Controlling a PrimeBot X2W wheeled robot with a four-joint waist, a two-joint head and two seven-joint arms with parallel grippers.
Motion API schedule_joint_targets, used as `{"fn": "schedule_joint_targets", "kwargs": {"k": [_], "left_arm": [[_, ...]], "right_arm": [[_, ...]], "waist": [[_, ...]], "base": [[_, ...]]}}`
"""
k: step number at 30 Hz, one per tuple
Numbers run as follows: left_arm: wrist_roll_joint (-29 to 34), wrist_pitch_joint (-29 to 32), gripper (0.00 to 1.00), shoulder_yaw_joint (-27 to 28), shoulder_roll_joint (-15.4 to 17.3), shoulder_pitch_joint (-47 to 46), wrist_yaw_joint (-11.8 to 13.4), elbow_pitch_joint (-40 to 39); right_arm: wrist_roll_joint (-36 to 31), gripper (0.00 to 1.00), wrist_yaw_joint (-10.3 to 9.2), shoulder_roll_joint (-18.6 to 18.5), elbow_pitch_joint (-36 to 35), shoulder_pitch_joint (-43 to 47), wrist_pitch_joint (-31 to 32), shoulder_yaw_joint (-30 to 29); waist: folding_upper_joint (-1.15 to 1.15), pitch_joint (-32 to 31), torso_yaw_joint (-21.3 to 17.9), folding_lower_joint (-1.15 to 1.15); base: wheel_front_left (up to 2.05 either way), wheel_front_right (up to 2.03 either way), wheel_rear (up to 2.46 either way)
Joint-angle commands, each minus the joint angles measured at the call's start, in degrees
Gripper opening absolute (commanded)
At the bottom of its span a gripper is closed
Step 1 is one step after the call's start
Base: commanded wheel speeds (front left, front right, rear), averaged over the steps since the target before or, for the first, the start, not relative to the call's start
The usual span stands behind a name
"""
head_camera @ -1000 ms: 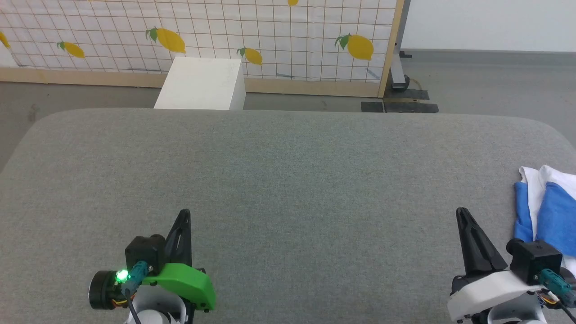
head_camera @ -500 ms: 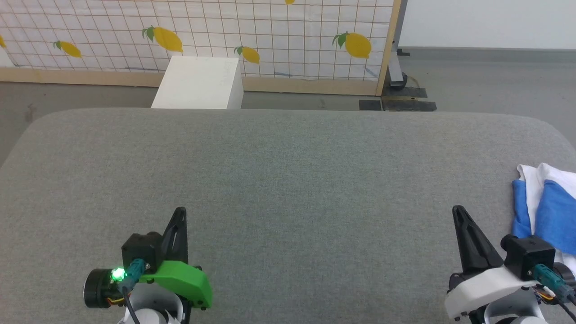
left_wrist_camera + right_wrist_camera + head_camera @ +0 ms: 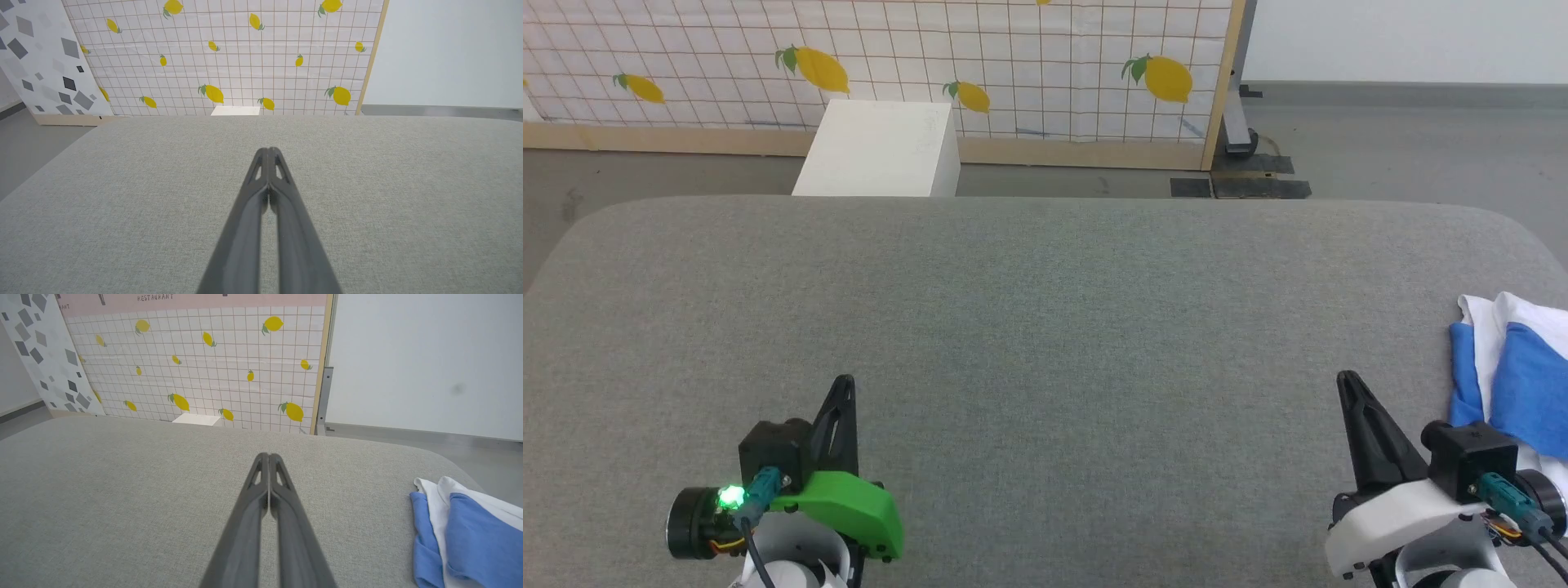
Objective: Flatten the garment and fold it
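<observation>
Across the head view, the whole picture has slid a little to the left over the last second: the white box [image 3: 878, 147], the lemon-print screen [image 3: 1013, 65], both tools and the garment [image 3: 1515, 371] shift alike. That reads as the camera turning slightly rightward, not as anything moving on the grey surface [image 3: 1045, 327]. The left tool [image 3: 843, 385] and the right tool [image 3: 1347, 382] hover well above the surface, fingers pressed together, holding nothing. The garment lies bunched at the surface's right edge, just beside the right tool and partly cut off by the frame.

From the left wrist, the left tool [image 3: 268, 152] points over bare grey cloth, fingers meeting at the tips.

From the right wrist, the right tool [image 3: 269, 456] is likewise closed, with the garment [image 3: 470, 535] crumpled to its right, blue folds over white. Flattening has not yet begun; the turn probably brings the garment further into view.
</observation>
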Motion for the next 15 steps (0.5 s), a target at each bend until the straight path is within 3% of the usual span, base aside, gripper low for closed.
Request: {"fn": "schedule_joint_targets", "kwargs": {"k": [1,15], "left_arm": [[1.1,0.3,0.0,0.3,-0.3,0.7,0.5,-0.6],[2.5,1.9,0.0,1.1,-0.4,1.1,0.7,-2.4]], "right_arm": [[-0.7,0.0,-0.07,0.1,0.2,-1.2,0.2,0.2],[-2.2,0.0,-0.08,0.1,0.5,-2.0,0.9,0.6]], "waist": [[0.0,0.0,0.0,0.0],[0.0,0.3,-0.4,0.0]], "base": [[0.0,0.0,0.0],[0.0,0.0,0.0]]}}
